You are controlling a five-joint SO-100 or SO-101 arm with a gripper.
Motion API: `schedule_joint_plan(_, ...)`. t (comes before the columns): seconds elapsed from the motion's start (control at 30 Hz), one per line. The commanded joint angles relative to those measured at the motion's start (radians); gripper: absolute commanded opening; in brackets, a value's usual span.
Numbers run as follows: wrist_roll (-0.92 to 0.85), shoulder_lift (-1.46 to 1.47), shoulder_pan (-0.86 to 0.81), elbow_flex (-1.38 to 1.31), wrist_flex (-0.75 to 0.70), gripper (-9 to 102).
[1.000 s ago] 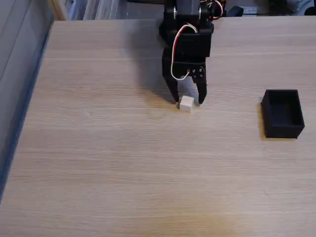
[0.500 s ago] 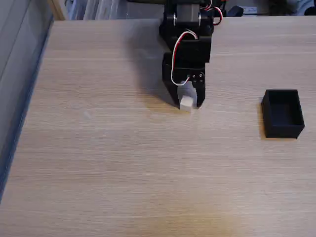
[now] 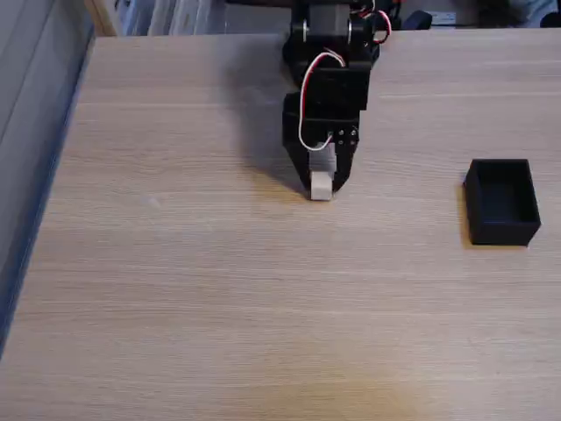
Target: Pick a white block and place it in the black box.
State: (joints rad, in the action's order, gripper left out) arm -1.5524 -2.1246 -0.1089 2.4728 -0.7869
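Claw (image 3: 321, 188) tips partly hide white block (image 3: 321, 185) pinched between them

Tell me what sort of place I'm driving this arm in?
Probably an indoor hobby or lab workbench: a bare light wood-grain table, cluttered shelving or gear along its far edge, and just a black box and white block in the pincer.

No readable writing anywhere on this table.

From where I stand, the black arm, its gripper (image 3: 321, 189), the white block (image 3: 321, 186) and the black box (image 3: 501, 200) carry no label, brand, number or sign that I can make out; the clutter past the far edge of the wooden table (image 3: 219, 289) is too blurred to read.
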Motion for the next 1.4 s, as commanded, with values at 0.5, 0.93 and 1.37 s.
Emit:
schedule_joint_plan(0.5, -0.069, -0.387, 0.508, 0.015, -0.060, 0)
schedule_joint_plan(0.93, 0.026, -0.038, 0.733, -0.305, -0.071, 0)
schedule_joint_plan(1.37, 0.150, 0.209, 0.756, -0.543, -0.132, 0)
